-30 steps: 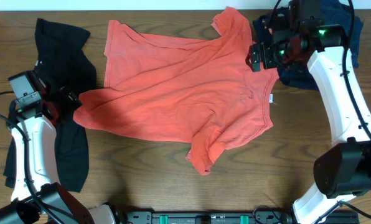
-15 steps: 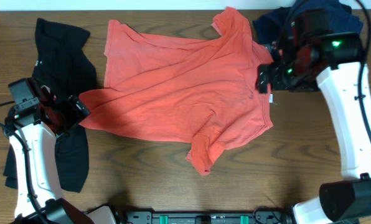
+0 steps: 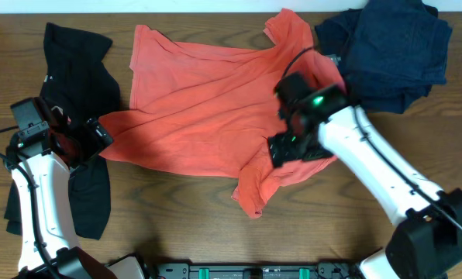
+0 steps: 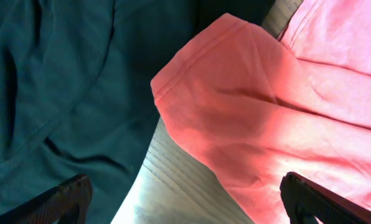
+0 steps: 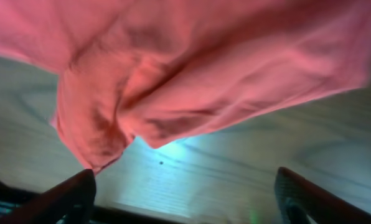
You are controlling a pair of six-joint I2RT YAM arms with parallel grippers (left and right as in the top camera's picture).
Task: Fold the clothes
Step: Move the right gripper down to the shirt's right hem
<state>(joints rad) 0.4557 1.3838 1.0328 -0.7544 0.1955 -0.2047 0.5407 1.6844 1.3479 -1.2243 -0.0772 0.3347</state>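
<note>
A salmon-red T-shirt (image 3: 215, 116) lies spread and wrinkled across the middle of the table, one sleeve bunched at the front (image 3: 254, 194). My left gripper (image 3: 95, 136) is open, just above the shirt's left sleeve tip, which shows in the left wrist view (image 4: 235, 93) between the two fingers. My right gripper (image 3: 281, 151) is open and empty, low over the shirt's lower right part. In the right wrist view the shirt's hem and bunched sleeve (image 5: 142, 81) hang above bare wood.
A black garment (image 3: 76, 85) lies at the left under my left arm; it also shows in the left wrist view (image 4: 61, 93). A dark navy pile of clothes (image 3: 386, 50) sits at the back right. The wooden table (image 3: 177, 225) shows in front.
My right arm has swung from the back right, near the navy pile, down and left over the shirt's lower right part. My left gripper shifted slightly right earlier and now holds still.
</note>
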